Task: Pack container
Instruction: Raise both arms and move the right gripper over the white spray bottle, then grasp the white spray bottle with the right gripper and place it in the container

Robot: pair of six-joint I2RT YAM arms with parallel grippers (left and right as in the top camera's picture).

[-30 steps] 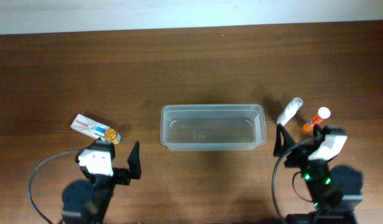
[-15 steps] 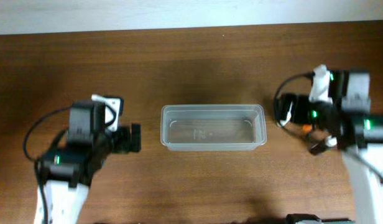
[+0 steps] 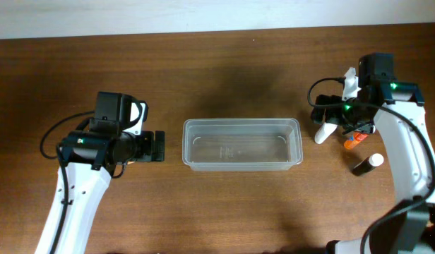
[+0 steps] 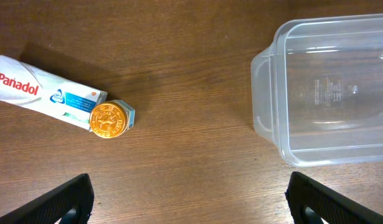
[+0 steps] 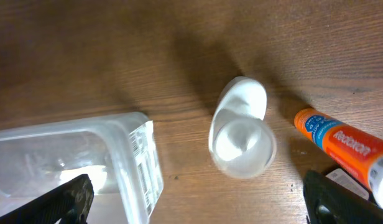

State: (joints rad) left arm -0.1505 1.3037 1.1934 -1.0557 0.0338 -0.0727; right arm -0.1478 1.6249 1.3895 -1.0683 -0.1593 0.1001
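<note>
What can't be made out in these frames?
- Panadol box, gold-lidded jar: hidden under the left arm overhead; box end cut off by the left-wrist frame edge.
- Orange tube: cut off by the right-wrist frame edge; partly under the right arm overhead.
- White bottle: blurred in right wrist, no label readable.
- Container: cropped in both wrist views; base embossing too small to read.
</note>
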